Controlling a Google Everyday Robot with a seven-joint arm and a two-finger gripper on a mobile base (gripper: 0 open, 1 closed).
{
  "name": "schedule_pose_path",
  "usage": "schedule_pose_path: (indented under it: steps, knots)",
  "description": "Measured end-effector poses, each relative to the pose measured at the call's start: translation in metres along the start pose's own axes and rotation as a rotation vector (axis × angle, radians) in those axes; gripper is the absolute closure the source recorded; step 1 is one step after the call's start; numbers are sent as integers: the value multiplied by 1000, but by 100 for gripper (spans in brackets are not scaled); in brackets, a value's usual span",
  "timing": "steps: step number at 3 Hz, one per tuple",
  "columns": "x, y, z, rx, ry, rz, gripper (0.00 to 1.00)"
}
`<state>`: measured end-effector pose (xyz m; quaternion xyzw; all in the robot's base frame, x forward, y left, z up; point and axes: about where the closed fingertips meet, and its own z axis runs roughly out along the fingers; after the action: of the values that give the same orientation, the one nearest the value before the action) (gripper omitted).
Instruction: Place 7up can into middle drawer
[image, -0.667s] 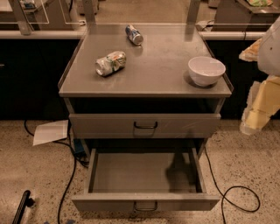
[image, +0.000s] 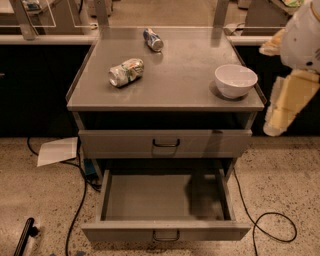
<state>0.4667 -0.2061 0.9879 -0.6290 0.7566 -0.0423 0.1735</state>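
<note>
The 7up can (image: 126, 72), white-silver with green print and creased sides, lies on its side on the left of the grey cabinet top (image: 180, 85). The middle drawer (image: 165, 200) is pulled out wide below, with nothing in its grey interior and its loop handle (image: 166, 235) at the front. My gripper (image: 280, 112), a cream-coloured piece under the white arm, hangs to the right of the cabinet, beside the top's right edge. It is far from the can and holds nothing I can see.
A blue-and-silver can (image: 153, 39) lies at the back of the top. A white bowl (image: 235, 80) stands at the right front. The upper drawer (image: 166, 143) is nearly shut. Cables (image: 270, 225) and a paper sheet (image: 57, 151) lie on the floor.
My arm and gripper have shifted slightly up and to the left at the right edge. The cans, the bowl and the drawers have not moved.
</note>
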Motion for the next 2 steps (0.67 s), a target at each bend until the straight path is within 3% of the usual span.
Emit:
schedule_pose_path:
  steps: [2]
  knots:
    - [-43,-57,37,-31,-95,-106,0]
